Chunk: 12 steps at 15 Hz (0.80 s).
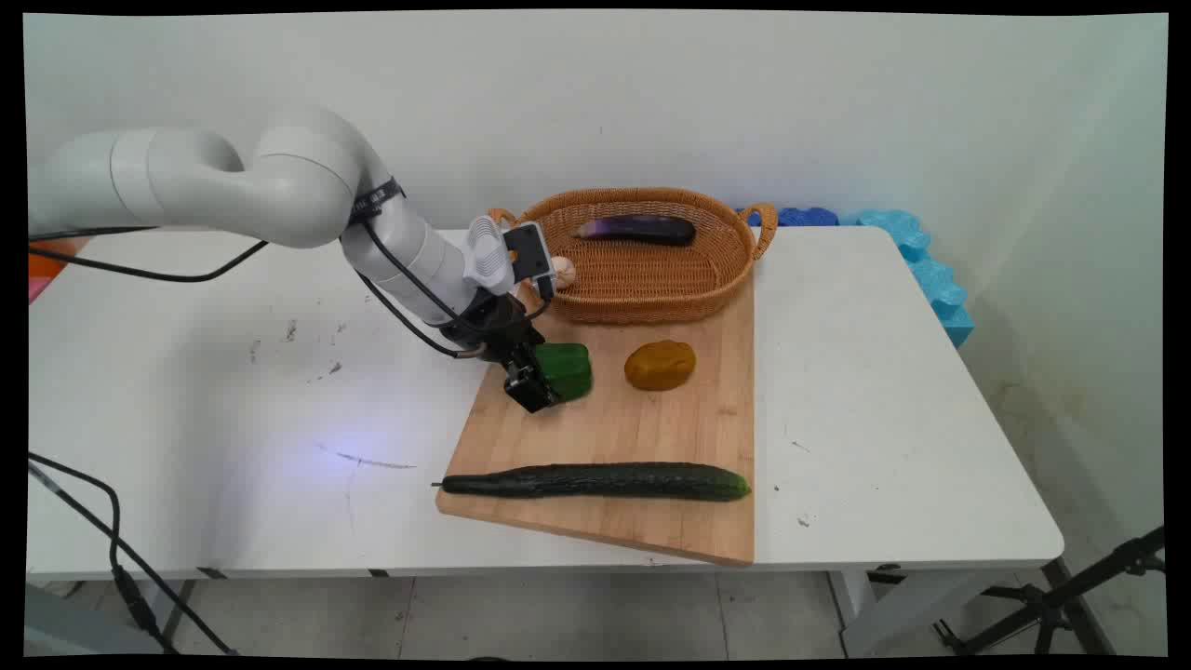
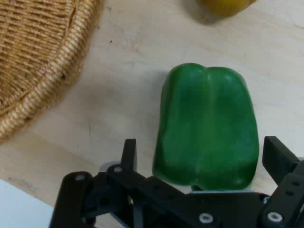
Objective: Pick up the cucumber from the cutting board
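- A white desk stands against a pale wall, with blue foam blocks wedged between its far right edge and the wall.
- A wooden cutting board lies on the middle of the desk; everything below is placed relative to this board.
- A woven basket with two handles sits on the board's far end. Inside it lies a dark purple eggplant, and a small pale round item, too hidden to identify, rests at the basket's left side.
- A green bell pepper lies on its side on the board's left part, just in front of the basket.
- A brownish-yellow lumpy vegetable sits on the board to the right of the pepper, apart from it.
- A long dark green cucumber lies across the board's near end.
- The white arm reaches in from the left, and its black claw is down at the pepper. The claw is open: one finger shows on each side of the pepper's near end, neither clearly pressing it.
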Each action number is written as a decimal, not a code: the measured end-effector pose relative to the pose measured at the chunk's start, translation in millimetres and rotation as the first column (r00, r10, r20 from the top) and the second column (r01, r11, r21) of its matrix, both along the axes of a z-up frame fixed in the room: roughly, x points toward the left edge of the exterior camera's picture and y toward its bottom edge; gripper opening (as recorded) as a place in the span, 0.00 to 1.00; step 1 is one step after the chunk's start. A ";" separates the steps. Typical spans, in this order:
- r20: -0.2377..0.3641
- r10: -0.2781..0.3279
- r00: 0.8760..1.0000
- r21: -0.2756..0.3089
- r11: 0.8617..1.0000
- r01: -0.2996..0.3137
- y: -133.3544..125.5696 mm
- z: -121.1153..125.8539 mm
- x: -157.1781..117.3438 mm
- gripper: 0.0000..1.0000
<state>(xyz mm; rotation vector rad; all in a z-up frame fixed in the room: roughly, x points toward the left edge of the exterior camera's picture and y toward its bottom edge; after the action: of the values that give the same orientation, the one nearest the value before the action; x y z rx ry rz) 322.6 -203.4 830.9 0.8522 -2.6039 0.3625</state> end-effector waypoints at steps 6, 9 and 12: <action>-0.018 -0.026 0.999 -0.001 1.000 0.026 9.3 19.2 5.6 1.00; -0.032 -0.048 0.998 -0.008 0.999 0.048 17.3 37.8 13.7 1.00; -0.044 -0.075 0.996 -0.013 0.997 0.074 28.5 57.1 25.3 1.00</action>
<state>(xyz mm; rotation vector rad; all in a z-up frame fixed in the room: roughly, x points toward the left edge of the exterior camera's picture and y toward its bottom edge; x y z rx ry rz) 347.9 -174.9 888.0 0.7485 -2.5812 0.3336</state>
